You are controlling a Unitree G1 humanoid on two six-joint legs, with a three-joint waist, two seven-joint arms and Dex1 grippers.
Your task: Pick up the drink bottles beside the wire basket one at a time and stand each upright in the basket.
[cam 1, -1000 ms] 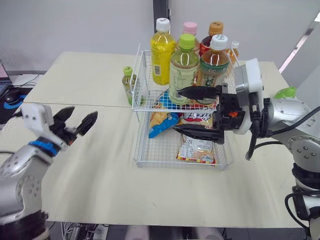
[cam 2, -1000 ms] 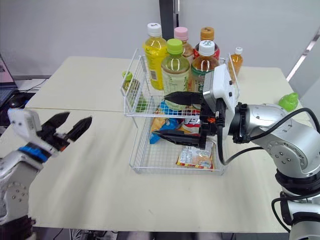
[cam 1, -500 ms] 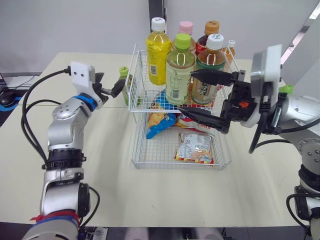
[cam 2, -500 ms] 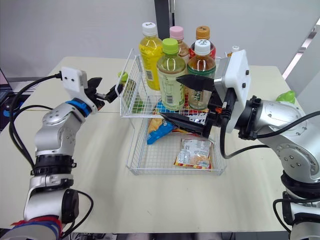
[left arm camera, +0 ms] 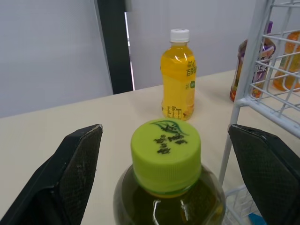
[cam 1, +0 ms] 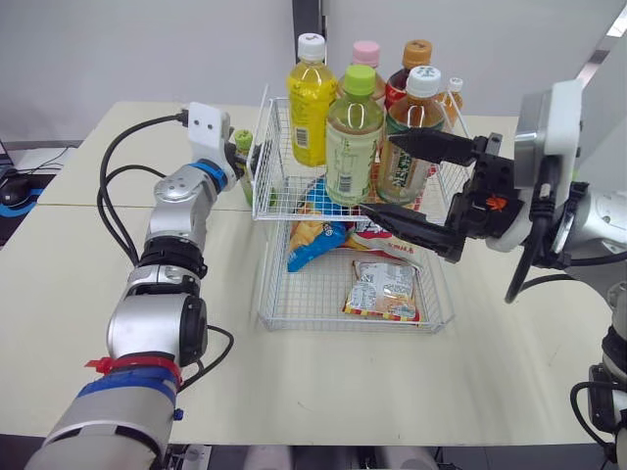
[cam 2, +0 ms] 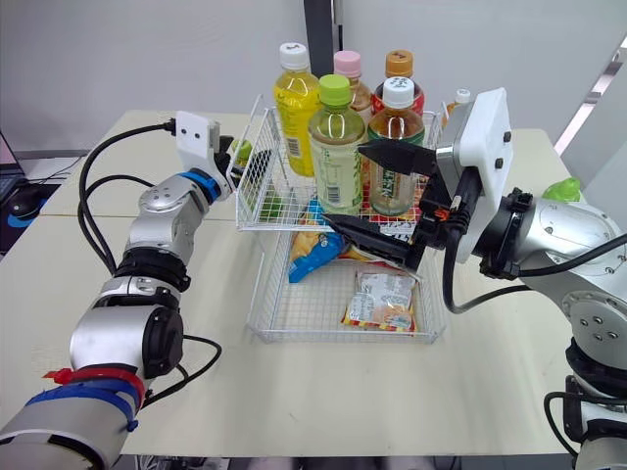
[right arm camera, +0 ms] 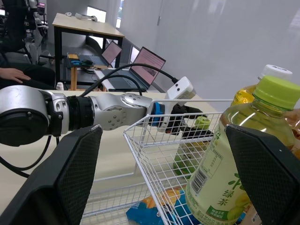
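A pale table (cam 1: 323,372) carries a white wire basket (cam 1: 343,326) of two tiers, set near the middle.

The right gripper (cam 1: 378,172) hangs at the basket's 3 o'clock side, pointing in toward 9 o'clock. Its fingers are spread wide. The upper one lies across the front of the top tier, and the lower one reaches over the bottom tier. They hold nothing.

The left gripper (left arm camera: 164,136) is at the basket's 10 o'clock corner, just outside the wire wall. Its fingers are apart, one on each side of a small green-capped bottle (cam 1: 242,140). In the left wrist view there is clear space between each finger and the cap.

Five tall bottles stand upright in the top tier:
- a yellow bottle (cam 1: 310,108) at 10 o'clock
- a green tea bottle (cam 1: 354,147) at the front
- a brown tea bottle (cam 1: 413,108) beside the green one, toward 3 o'clock
- a pink-capped bottle (cam 1: 365,54) behind them
- an orange-capped bottle (cam 1: 415,54) also behind them

Snack packets (cam 1: 384,289) lie flat in the bottom tier, with a blue packet (cam 1: 309,240) toward 9 o'clock.

The small green-capped bottle stands upright on the table, just beside the basket and outside it. A small orange juice bottle (left arm camera: 178,79) (white cap) stands upright on the table at about the basket's 1 o'clock.

A small green object (cam 1: 559,180) sits near the table's 3 o'clock edge. It is too hidden by the right arm to tell what it is.
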